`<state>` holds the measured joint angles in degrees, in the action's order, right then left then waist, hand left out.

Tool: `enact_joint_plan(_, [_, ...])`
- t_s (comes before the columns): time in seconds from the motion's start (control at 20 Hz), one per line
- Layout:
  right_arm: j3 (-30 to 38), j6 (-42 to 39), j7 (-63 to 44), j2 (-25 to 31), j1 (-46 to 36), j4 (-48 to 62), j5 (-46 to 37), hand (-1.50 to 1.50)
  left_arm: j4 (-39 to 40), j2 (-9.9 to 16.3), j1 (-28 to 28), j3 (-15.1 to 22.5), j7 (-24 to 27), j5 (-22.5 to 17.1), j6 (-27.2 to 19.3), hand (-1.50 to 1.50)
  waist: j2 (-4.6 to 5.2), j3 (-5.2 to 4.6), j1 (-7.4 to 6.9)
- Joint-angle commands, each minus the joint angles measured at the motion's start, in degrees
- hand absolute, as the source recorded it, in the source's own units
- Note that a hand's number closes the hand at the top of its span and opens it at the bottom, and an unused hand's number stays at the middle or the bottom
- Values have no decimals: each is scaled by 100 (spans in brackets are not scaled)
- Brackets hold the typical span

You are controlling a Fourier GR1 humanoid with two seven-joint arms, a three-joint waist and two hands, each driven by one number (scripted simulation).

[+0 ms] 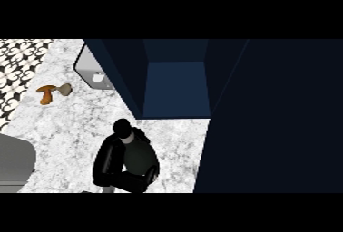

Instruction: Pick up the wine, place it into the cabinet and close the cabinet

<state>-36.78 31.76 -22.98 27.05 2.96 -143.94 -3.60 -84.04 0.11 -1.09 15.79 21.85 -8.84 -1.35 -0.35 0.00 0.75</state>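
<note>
A dark wine bottle (132, 152) stands on the marbled tabletop (67, 131), near its front edge and just in front of the open cabinet (175, 88). Its cap points up. A black robot hand (110, 165) is curled round the bottle's body, the fingers wrapping its left side and lower part; which hand this is cannot be told, as no forearm shows clearly. The cabinet is dark blue, its inside bare and lit lighter blue, and its door (275, 118) stands open along the tabletop's right side. Toward the tabletop's far left lies a brown mushroom (51, 92). Beside the cabinet's left wall leans a grey panel (90, 68). A grey rounded shape (15, 163) shows at the left edge.
</note>
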Motion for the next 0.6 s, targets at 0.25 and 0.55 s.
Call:
enact_joint_plan(0.25, [104,-69,-191,313,550,-1194,-69,-150,-130,-10,668,393,-521,352,-1262,150,12,-1,4])
enact_joint_plan(0.55, [-77,40,-160,256,555,-1206,-184,-150,886,-8,1425,-171,-333,296,-1047,150,23,-6,41])
